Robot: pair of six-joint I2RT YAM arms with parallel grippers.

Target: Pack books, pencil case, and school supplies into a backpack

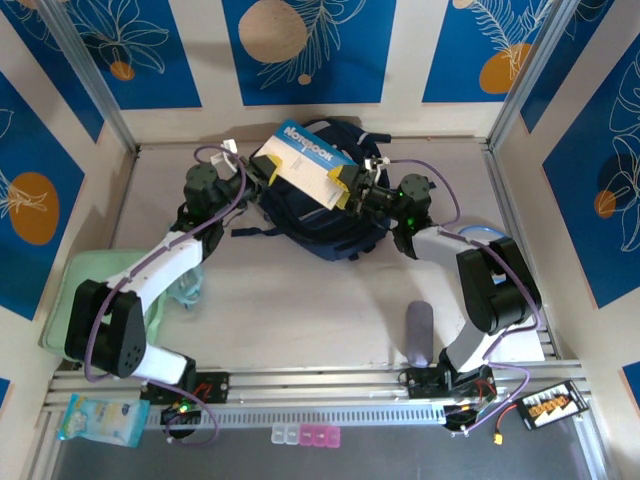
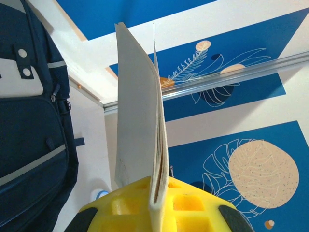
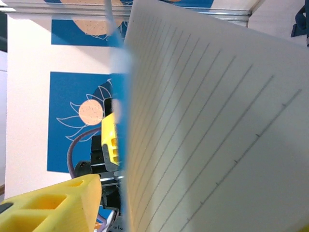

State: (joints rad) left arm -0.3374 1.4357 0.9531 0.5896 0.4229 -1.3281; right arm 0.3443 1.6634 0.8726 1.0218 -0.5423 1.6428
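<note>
My left pincer (image 2: 157, 195) is clamped on the notebook (image 1: 303, 160), holding it over the backpack (image 1: 335, 235) by the desk's (image 1: 300, 310) far edge, I judge for loading. My right pincer (image 1: 350, 192) straddles its other end; I cannot tell whether it grips.

Pale table (image 1: 310, 300) seen from above. Large navy backpack (image 1: 335, 235) slumped at far centre. Pale-green flat box (image 1: 85, 268) at the near left edge, with a crumpled teal item (image 1: 190, 290) just beside it. Small grey pencil case (image 1: 420, 335) lying toward the near right, well apart from the backpack.
</note>
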